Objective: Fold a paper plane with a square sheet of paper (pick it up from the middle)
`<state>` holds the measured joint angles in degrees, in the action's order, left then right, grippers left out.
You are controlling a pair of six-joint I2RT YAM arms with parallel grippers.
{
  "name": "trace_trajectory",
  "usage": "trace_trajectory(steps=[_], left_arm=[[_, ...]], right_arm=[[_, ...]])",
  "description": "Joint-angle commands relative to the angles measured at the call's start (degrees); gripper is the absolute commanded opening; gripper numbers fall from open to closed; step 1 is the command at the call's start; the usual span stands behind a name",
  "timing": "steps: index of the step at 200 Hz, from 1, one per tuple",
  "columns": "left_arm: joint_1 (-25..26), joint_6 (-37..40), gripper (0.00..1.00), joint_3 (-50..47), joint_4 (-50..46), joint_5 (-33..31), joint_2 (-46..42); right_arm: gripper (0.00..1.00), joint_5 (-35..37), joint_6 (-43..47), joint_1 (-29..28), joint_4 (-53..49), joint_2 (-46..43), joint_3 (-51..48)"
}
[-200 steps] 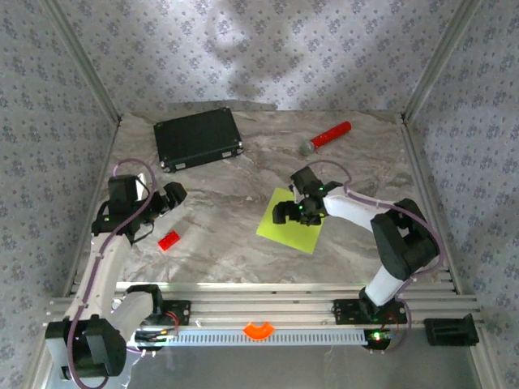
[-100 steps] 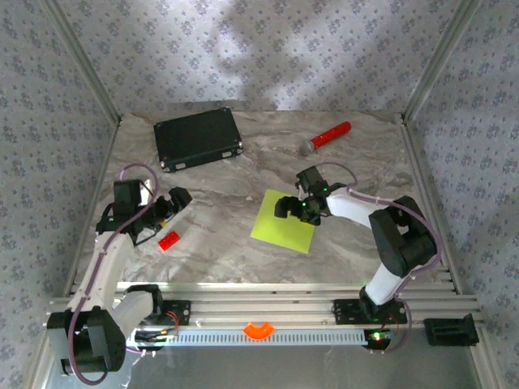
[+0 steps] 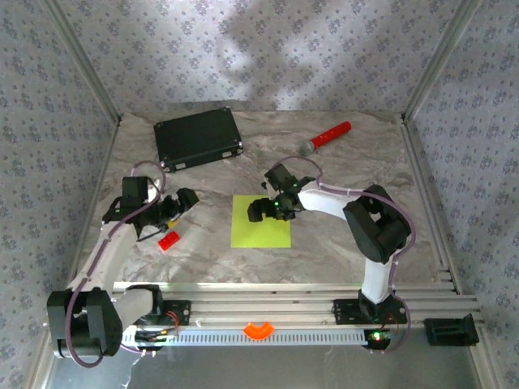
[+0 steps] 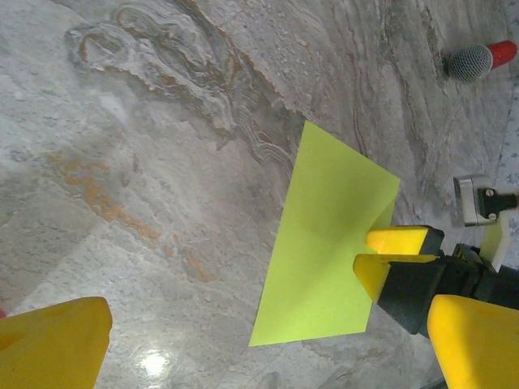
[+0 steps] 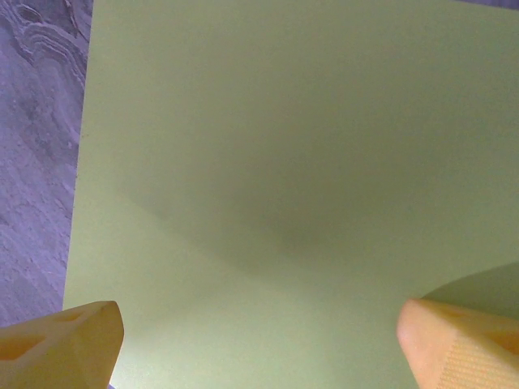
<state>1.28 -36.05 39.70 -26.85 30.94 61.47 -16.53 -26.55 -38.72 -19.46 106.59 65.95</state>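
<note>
The square sheet of paper [image 3: 259, 223] lies flat on the marble table, lime yellow-green, its edges square to the table's front. My right gripper [image 3: 268, 211] stands open over the sheet's far edge, its yellow fingertips spread wide and down on the paper [image 5: 284, 162]. In the left wrist view the sheet [image 4: 328, 243] lies ahead, with the right gripper's yellow fingers [image 4: 397, 241] at its right edge. My left gripper [image 3: 182, 203] hangs open to the left of the sheet, apart from it, with nothing between its fingers. The paper plane is out of view.
A small red block [image 3: 169, 240] lies just in front of the left gripper. A black case [image 3: 199, 138] sits at the back left. A red-handled microphone [image 3: 326, 137] lies at the back, right of centre. Patterned walls close in the table.
The right gripper has slid left across the table with the sheet under its fingertips; the sheet turned from a tilt to square. The left gripper edged right, towards the sheet.
</note>
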Motion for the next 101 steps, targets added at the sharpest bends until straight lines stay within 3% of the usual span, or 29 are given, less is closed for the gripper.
trace_trajectory(steps=[1,16,43,68,101], left_arm=[[1.89,1.08,1.0,2.89,-0.45,-0.92,1.24],[4.76,0.82,1.0,4.26,-0.74,-2.9,2.17],[12.77,0.83,1.0,8.49,-3.32,-11.45,6.54],[20.44,-0.33,1.0,15.64,-9.2,-18.94,15.2],[31.22,-2.0,1.0,26.65,-14.37,-25.29,28.58]], right_arm=[[0.88,-5.6,-2.47,-0.07,-2.65,0.66,-1.08],[0.87,-6.49,-6.04,0.29,2.4,-6.72,-3.08],[0.94,-0.33,-8.05,3.12,6.06,-20.57,-7.41],[0.94,2.68,-10.95,10.57,3.6,-27.97,-13.37],[0.94,-3.84,-16.58,22.58,6.7,-35.75,-25.68]])
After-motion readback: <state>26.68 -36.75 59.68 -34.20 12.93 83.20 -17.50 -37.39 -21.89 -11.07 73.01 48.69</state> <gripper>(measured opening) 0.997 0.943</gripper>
